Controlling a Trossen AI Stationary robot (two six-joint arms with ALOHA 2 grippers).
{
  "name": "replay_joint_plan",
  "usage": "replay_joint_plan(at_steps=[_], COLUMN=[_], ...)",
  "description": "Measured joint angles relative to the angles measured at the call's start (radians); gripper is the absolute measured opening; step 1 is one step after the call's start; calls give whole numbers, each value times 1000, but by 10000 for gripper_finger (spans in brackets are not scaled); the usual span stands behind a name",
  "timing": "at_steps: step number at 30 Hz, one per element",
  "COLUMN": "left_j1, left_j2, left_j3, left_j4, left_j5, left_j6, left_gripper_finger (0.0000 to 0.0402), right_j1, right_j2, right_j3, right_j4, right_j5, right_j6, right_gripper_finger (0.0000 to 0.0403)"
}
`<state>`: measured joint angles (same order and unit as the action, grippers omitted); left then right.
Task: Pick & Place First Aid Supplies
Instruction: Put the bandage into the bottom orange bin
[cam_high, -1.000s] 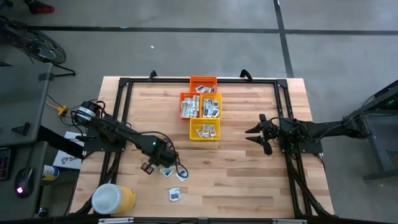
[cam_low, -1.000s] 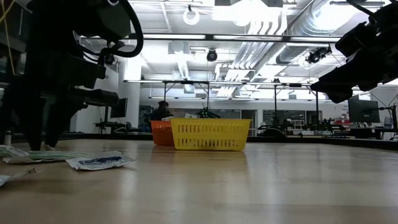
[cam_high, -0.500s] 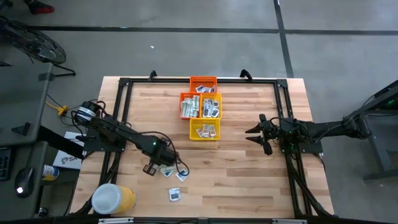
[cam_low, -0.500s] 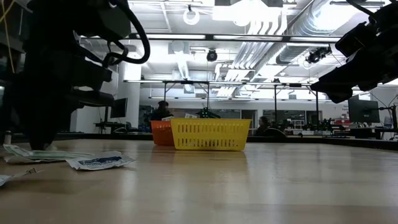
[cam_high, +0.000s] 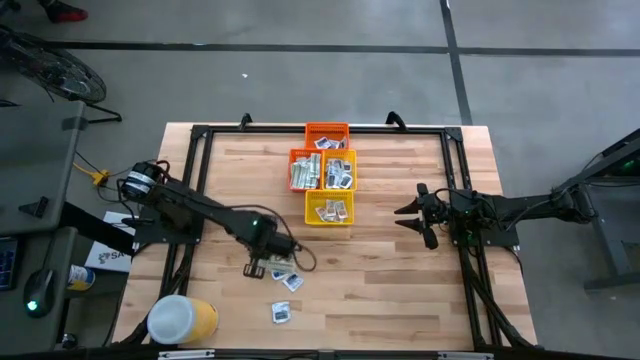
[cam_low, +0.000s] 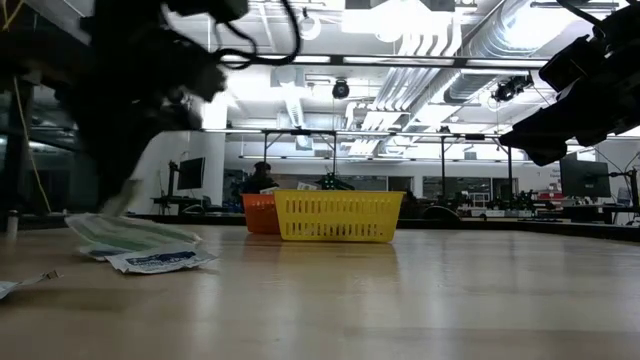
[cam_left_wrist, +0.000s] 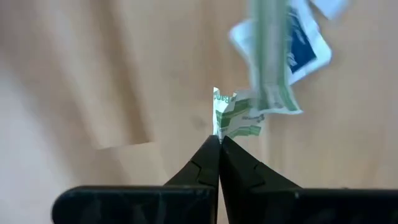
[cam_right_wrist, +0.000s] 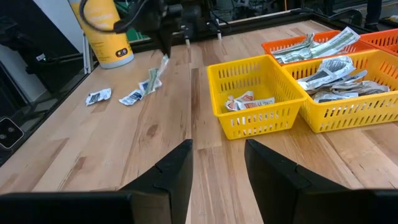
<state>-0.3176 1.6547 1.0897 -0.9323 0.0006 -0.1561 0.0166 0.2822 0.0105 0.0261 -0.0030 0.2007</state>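
The wooden table (cam_high: 400, 290) was the biggest thing. A big yellow tub (cam_high: 182, 320) with a white lid stood at a corner of it, on the left arm's side, well apart from the left gripper.

A bunch of little baskets sat near the far edge, between the two arms. The yellow basket (cam_high: 329, 209) was the one nearest the grippers, and it had a few packets in it. The orange baskets (cam_high: 327, 135) behind it held more packets.

The left gripper (cam_high: 255, 268) was low over the table, in front of the baskets. Its two fingers (cam_left_wrist: 208, 163) were pressed together on a green-and-white packet (cam_left_wrist: 234, 116), which stuck out past the tips, bent and hanging.

The right gripper (cam_high: 405, 218) waited up in the air beside the yellow basket. Its fingers (cam_right_wrist: 171, 169) were apart, with nothing between them.

Two white packets with blue marks (cam_high: 291, 282) lay on the wood just beside the left gripper, one of them (cam_high: 281, 313) a bit farther away.
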Motion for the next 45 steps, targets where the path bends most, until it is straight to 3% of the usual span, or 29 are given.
replay_joint_plan(at_steps=[8, 15, 29, 38, 45], left_j1=[139, 312, 680, 779, 789], left_j2=[-1, -1, 0, 6, 107], left_j3=[173, 296, 346, 347, 403], left_j4=[-142, -150, -92, -49, -78], left_j5=[-11, -20, -11, 61, 79], left_j6=[-6, 61, 375, 526, 552], left_gripper_finger=[0, 0, 0, 0, 0], right_j1=[0, 0, 0, 0, 0], right_j2=[0, 0, 0, 0, 0], right_j3=[0, 0, 0, 0, 0], right_j4=[0, 0, 0, 0, 0], right_j5=[0, 0, 0, 0, 0], right_j6=[0, 0, 0, 0, 0], right_gripper_finger=[139, 139, 139, 139, 139])
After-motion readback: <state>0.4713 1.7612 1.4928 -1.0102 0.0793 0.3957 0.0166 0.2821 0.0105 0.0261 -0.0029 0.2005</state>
